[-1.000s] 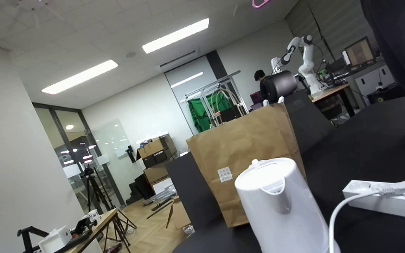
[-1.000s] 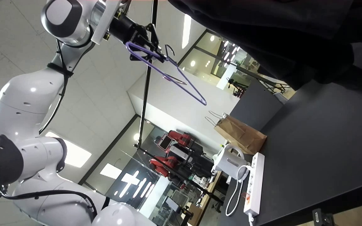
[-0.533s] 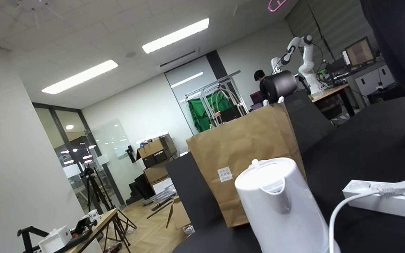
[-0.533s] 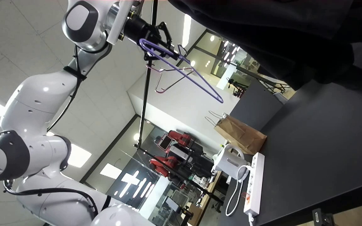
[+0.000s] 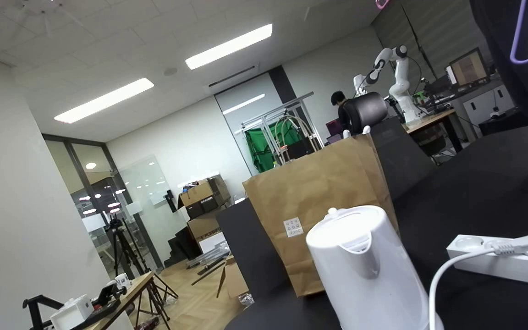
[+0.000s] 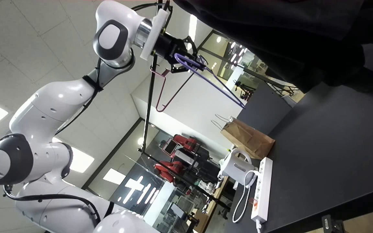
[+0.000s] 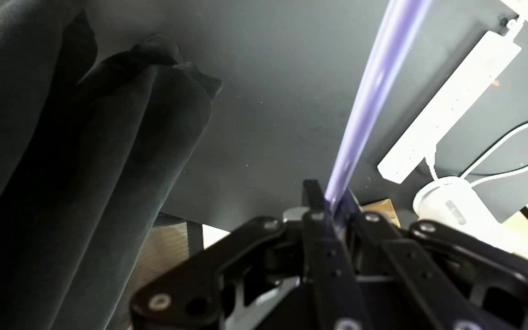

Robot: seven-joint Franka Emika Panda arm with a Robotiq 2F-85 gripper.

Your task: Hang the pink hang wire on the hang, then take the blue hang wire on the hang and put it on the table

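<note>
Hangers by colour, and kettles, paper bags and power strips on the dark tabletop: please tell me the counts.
Magenta-pink triangular wire hanger: 1
Bluish-violet triangular wire hanger: 1
White spouted kettle: 1
Brown rectangular paper bag: 1
Long white power strip: 1
Total: 5

I am in what looks like a robotics lab with office fittings; in an exterior view a red robot (image 6: 170, 166) shows far behind my white arm (image 6: 52, 103); in an exterior view another arm (image 5: 400, 87) rises from a wooden desk (image 5: 436, 119) at the far right, a monitor (image 5: 469, 68) to its right and a person (image 5: 338, 98) to its left; at the far middle I see a metal frame (image 5: 278, 110) with green cloth (image 5: 255, 149); at the far left come stacked boxes (image 5: 200, 195), a tripod (image 5: 118, 236) and glazing (image 5: 96, 181) in dark frames, with strip lights (image 5: 229, 46) overhead; in both exterior views a kettle (image 5: 369, 275), a power strip (image 5: 511, 268) and a bag (image 5: 316, 204) sit on the dark table (image 5: 475, 183), nearer to me.
</note>
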